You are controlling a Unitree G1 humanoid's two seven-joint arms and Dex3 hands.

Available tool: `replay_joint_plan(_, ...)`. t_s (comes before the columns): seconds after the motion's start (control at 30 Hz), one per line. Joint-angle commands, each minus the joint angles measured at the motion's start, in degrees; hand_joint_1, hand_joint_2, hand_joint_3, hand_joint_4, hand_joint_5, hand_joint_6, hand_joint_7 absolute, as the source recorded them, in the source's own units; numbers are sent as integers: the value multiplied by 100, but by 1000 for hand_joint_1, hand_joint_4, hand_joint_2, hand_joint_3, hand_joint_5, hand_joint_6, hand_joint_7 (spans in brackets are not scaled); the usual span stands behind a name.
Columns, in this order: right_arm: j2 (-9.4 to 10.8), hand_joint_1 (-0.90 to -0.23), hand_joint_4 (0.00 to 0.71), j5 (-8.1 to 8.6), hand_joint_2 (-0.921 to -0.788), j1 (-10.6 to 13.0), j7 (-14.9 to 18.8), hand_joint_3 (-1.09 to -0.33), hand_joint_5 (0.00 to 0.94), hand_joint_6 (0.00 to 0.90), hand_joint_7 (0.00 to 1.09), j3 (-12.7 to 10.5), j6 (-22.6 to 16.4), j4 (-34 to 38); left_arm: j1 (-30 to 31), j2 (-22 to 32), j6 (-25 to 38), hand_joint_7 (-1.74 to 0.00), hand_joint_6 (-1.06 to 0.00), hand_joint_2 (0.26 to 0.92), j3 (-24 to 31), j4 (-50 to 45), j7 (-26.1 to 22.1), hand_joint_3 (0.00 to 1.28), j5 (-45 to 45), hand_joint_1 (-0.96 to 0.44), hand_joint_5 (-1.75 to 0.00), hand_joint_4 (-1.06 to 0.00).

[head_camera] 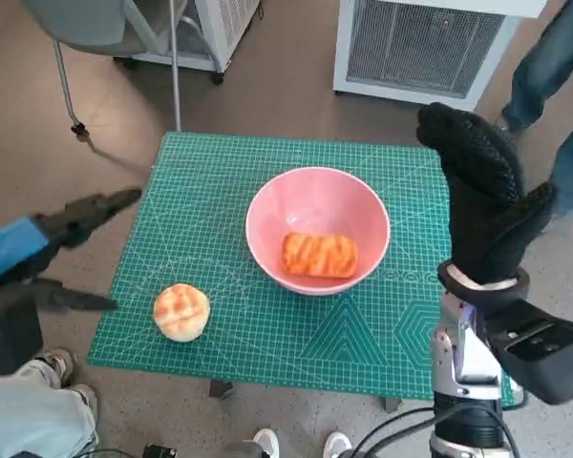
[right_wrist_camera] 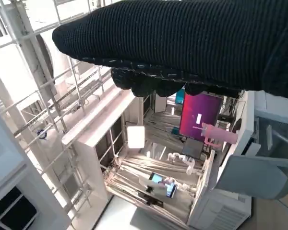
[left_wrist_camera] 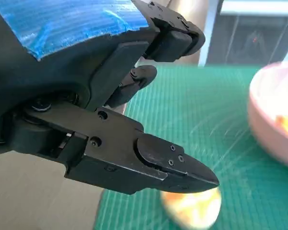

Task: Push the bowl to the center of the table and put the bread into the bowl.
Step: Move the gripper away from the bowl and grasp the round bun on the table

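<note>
A pink bowl (head_camera: 317,227) stands near the middle of the green cutting mat (head_camera: 220,172), with an orange striped loaf of bread (head_camera: 319,255) lying inside it. A round bun (head_camera: 181,311) sits on the mat near its front left corner; in the left wrist view it shows blurred as the bun (left_wrist_camera: 194,208), with the bowl (left_wrist_camera: 273,129) beyond. My left hand (head_camera: 62,243) hovers off the mat's left edge, fingers apart, holding nothing. My gloved right hand (head_camera: 487,196) is raised upright over the mat's right side, fingers straight and empty. The right wrist view shows only the glove (right_wrist_camera: 182,43) and the room.
A white cabinet (head_camera: 430,43) stands beyond the table, a chair frame (head_camera: 115,38) at the back left. A person's legs (head_camera: 563,86) are at the far right, and another person's knee and shoes (head_camera: 38,405) at the front left.
</note>
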Motion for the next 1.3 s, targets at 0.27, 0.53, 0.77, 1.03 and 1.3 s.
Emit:
replay_joint_plan(0.27, 34, -608, 270, 48, -921, -91, 176, -764, 44, -1, 747, 103, 79, 154, 489, -32, 166, -38, -268, 756, -366, -138, 112, 5, 205, -125, -11, -85)
replay_joint_plan(0.53, 7, -606, 265, 127, -921, -128, 298, -771, 44, -1, 734, 92, 134, 185, 458, -106, 338, -25, -285, 771, -834, -45, 151, 9, 309, -104, -7, -99)
replay_joint_plan(0.77, 7, -592, 263, 163, -921, -118, 338, -777, 46, -1, 730, 68, 197, 172, 392, -258, 115, -14, -282, 775, -1231, 243, 445, 9, 498, -96, -4, -104)
replay_joint_plan(1.03, 1, -592, 263, 161, -921, -77, 342, -777, 48, -1, 729, 41, 207, 112, 265, -473, -354, -4, -270, 777, -1739, 687, 976, 8, 945, -74, -2, -105)
replay_joint_plan(1.3, -42, -595, 262, 164, -921, -30, 341, -775, 51, -1, 731, 9, 223, 25, 115, -648, -560, 0, -263, 778, -2178, 1066, 1304, 7, 1389, -48, 0, -96)
